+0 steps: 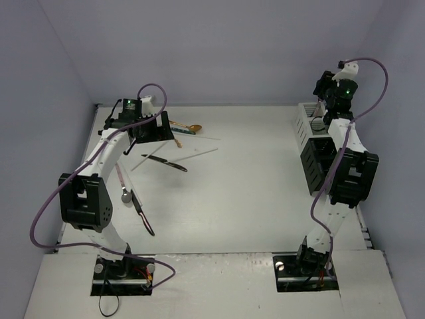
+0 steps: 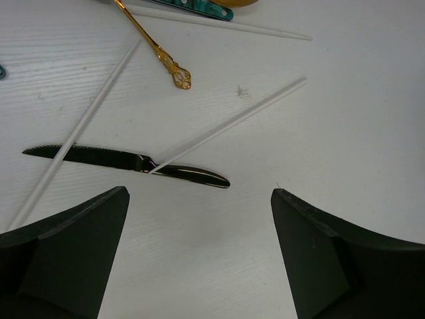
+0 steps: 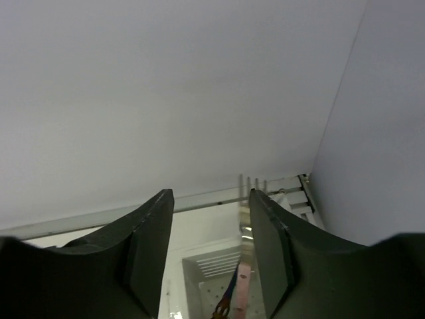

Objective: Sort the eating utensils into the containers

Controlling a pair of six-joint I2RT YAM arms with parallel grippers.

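Observation:
My left gripper (image 1: 150,129) is open and empty, well above the loose utensils at the table's back left. In the left wrist view its jaws (image 2: 199,193) stand wide apart just short of a black-handled knife (image 2: 126,163). Pale chopsticks (image 2: 229,123) cross the knife, with a gold handle (image 2: 165,58) and a teal-handled piece (image 2: 199,8) beyond. My right gripper (image 1: 323,84) is open above the white container (image 1: 304,119). In the right wrist view its jaws (image 3: 209,193) are apart. A pink-handled fork (image 3: 247,226) stands in the white container (image 3: 212,266), beside the right finger.
A black container (image 1: 319,163) stands in front of the white one at the right edge. A gold spoon (image 1: 188,127), a knife (image 1: 164,161), a pink-handled spoon (image 1: 123,183) and a dark-handled piece (image 1: 143,214) lie on the left half. Walls close in on three sides.

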